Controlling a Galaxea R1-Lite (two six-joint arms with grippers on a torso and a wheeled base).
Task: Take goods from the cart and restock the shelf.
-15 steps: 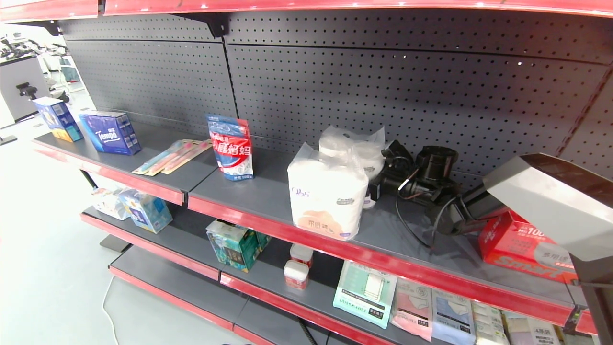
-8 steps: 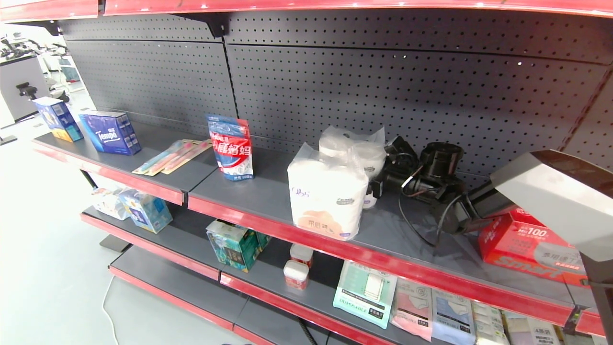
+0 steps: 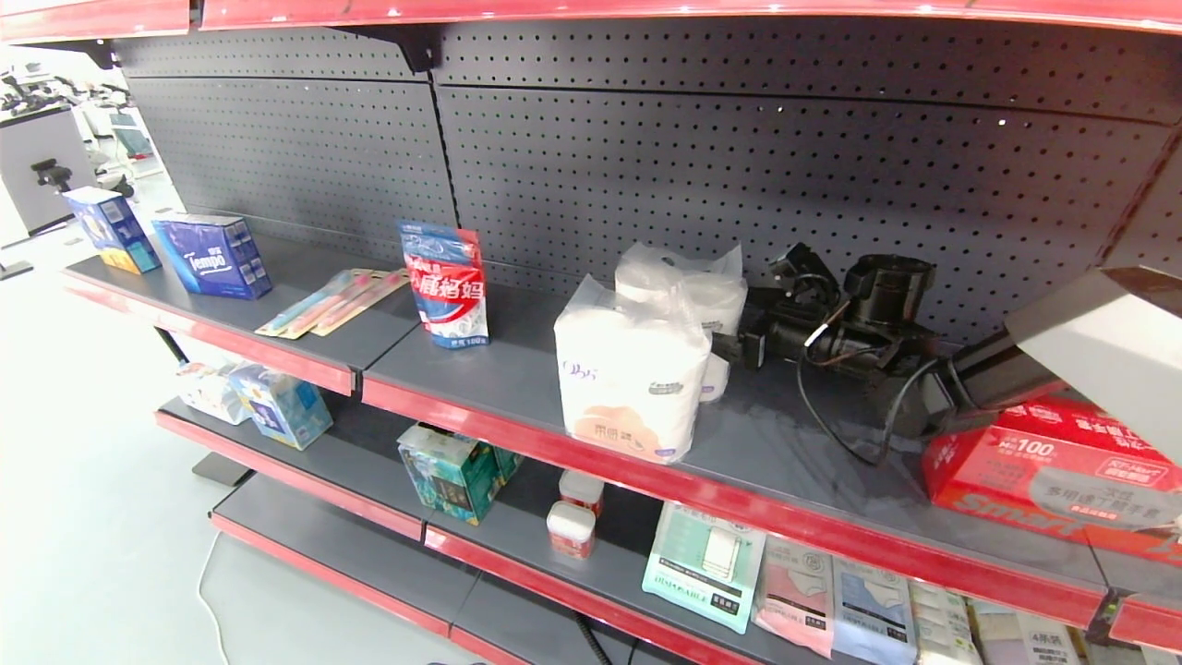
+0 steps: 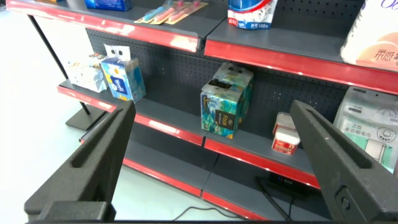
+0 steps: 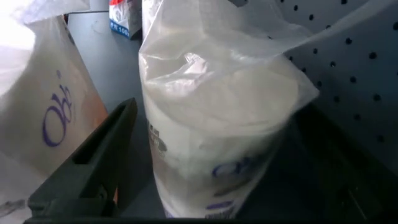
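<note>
Two white tissue-roll packs stand on the middle shelf (image 3: 480, 369): a front pack (image 3: 633, 379) near the red edge and a rear pack (image 3: 702, 296) in loose clear wrap by the pegboard. My right gripper (image 3: 753, 337) hangs just right of the rear pack, open and holding nothing. In the right wrist view the rear pack (image 5: 217, 124) stands close ahead of the right gripper (image 5: 224, 118), with the front pack (image 5: 37, 112) beside it. My left gripper (image 4: 211, 109) is open and empty, low before the lower shelves.
A red box (image 3: 1053, 471) lies on the shelf under my right arm. A red-blue pouch (image 3: 448, 282), toothbrushes (image 3: 332, 300) and blue boxes (image 3: 212, 254) stand further left. Lower shelves hold a green box (image 4: 227, 99), a small jar (image 4: 286, 134) and flat packets (image 3: 706, 563).
My right arm has drawn back to the right and slightly up, away from the rear pack, which stays standing on the shelf. Nothing else moved.
</note>
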